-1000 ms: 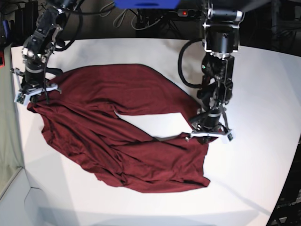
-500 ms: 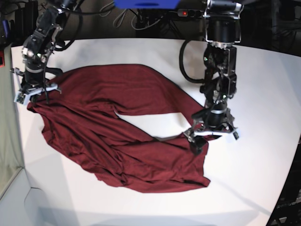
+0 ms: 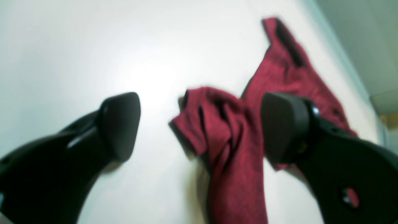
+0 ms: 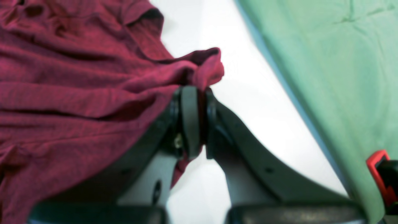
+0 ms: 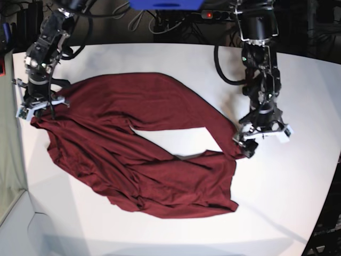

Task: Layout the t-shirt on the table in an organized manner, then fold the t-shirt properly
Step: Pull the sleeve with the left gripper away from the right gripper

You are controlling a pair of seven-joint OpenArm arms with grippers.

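Base view: lighting is bright and even; the table renders near-white, while the background beyond its far edge is dark. Shadows under the t-shirt are soft and short. Table edges curve, indicating wide-angle distortion.

Left wrist view: whole frame is soft. A broad glare patch lies on the table between the fingers, which are out of focus.

Right wrist view: near parts are blurred; cloth folds show soft shading.

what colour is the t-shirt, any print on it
Plain dark red t-shirt, no print visible. The base view shows it best.
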